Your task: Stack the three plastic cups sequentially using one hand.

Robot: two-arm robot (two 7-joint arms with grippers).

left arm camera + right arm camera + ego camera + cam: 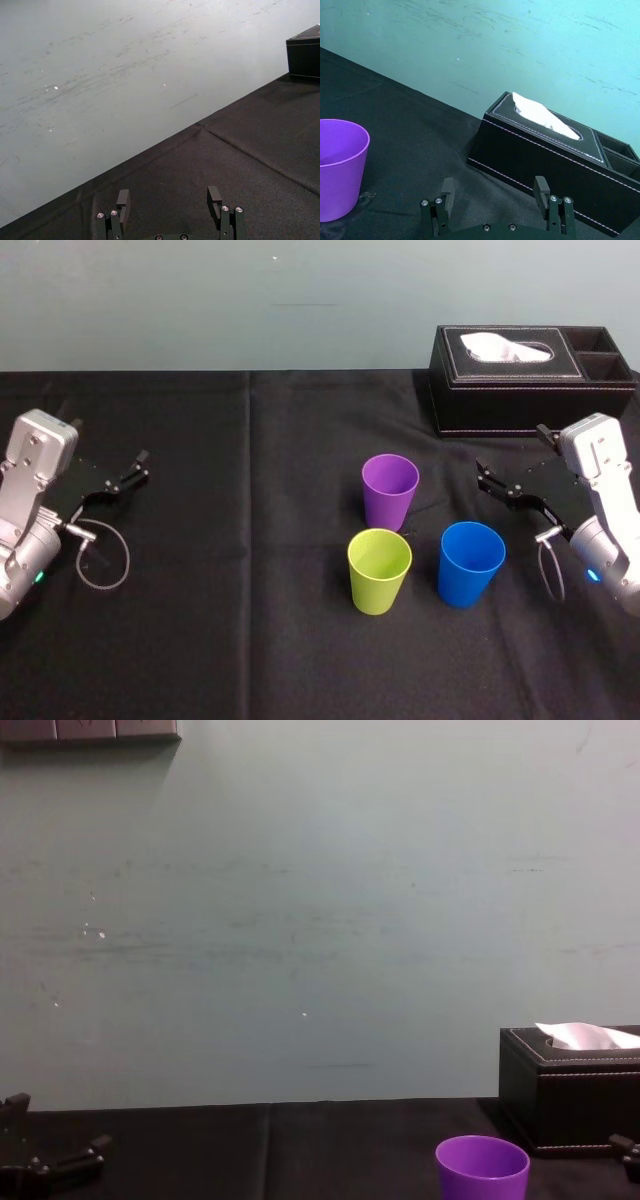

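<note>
**Both tools empty, cups unstacked**

Your right tool (493,182), fingers spread and empty, is beside the blue cup (471,562), the black tissue box (520,380) just behind it. Purple cup (389,490) and yellow-green cup (379,570) stand upright nearby, all apart. Your left tool (168,192), likewise spread, is at the far left of the worktop (250,640).

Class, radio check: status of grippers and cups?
Left gripper, right gripper open, idle. Purple cup, green cup, blue cup upright, apart. Tissue box behind, clear.
</note>
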